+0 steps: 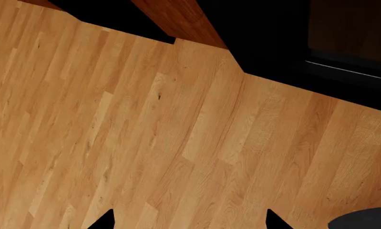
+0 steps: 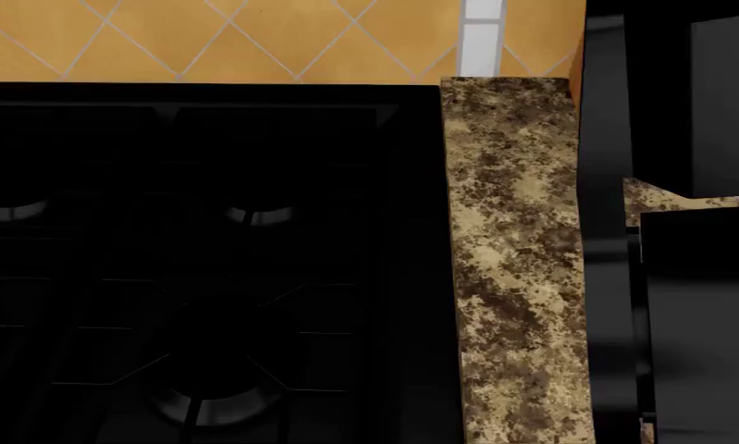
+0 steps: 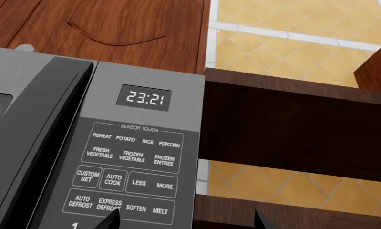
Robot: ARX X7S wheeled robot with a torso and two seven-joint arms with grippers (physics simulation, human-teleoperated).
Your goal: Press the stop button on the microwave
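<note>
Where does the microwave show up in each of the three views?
Left wrist view: not in it, only wood floor and dark cabinet bases.
Head view: not recognisable; the stove and a speckled counter strip fill it, with black appliance surfaces at the right that cannot be identified.
Right wrist view: the microwave fills the left half, its keypad and clock display facing the camera.
Shared landmark: orange diamond wall tile, also in the right wrist view.

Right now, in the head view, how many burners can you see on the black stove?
3: the far left burner at the frame's edge, the far middle burner beside it, the near burner low down. More may hide in the dark.
</note>
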